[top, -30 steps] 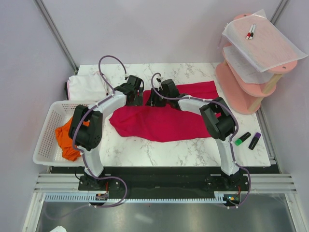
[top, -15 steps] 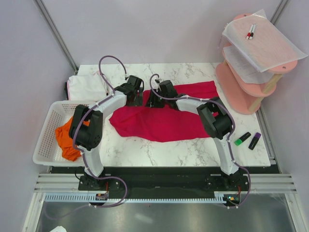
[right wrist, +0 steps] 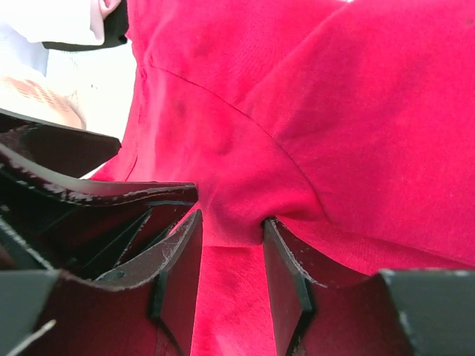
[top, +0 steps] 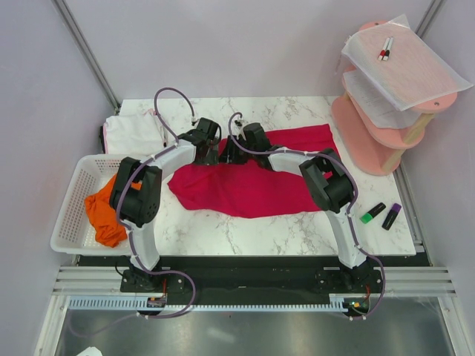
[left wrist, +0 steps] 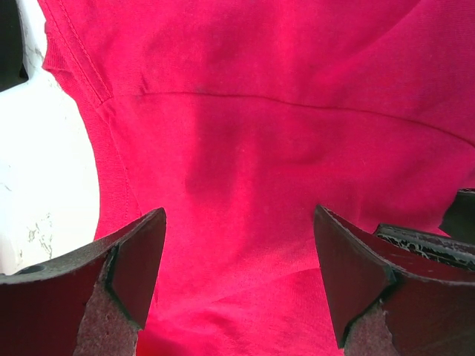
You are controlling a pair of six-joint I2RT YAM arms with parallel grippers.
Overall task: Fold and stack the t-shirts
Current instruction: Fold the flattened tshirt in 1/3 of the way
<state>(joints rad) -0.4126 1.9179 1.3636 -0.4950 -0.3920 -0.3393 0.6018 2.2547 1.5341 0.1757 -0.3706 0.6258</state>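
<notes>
Overhead and wrist views of the marble table (top: 297,230) during the fold-and-stack task. The crimson t-shirt (top: 252,189) takes up the middle of the table. It is spread wide, with a rumpled near edge and a flatter part reaching toward the far right. We judge it to be mid-fold, since no neat rectangle has formed yet.

The white mesh basket (top: 67,222) sits at the table's left edge, and the orange t-shirt (top: 100,211) lies crumpled inside it, not yet taken up. The white t-shirt (top: 132,133) rests as a compact pile at the far left corner, well apart from the crimson one. We cannot tell whether it is properly folded. No shirt lies on another, so we take the stack as not begun and most of the task as remaining.

Both arms reach to the far edge of the crimson shirt, their wrists close beside each other. The left gripper (left wrist: 239,215) has its jaws spread wide and poised over flat crimson cloth near a seam, with nothing pinched between them. The right gripper (right wrist: 231,220) has its jaws part open at a raised tuck of the crimson shirt, not yet closed on it.
</notes>
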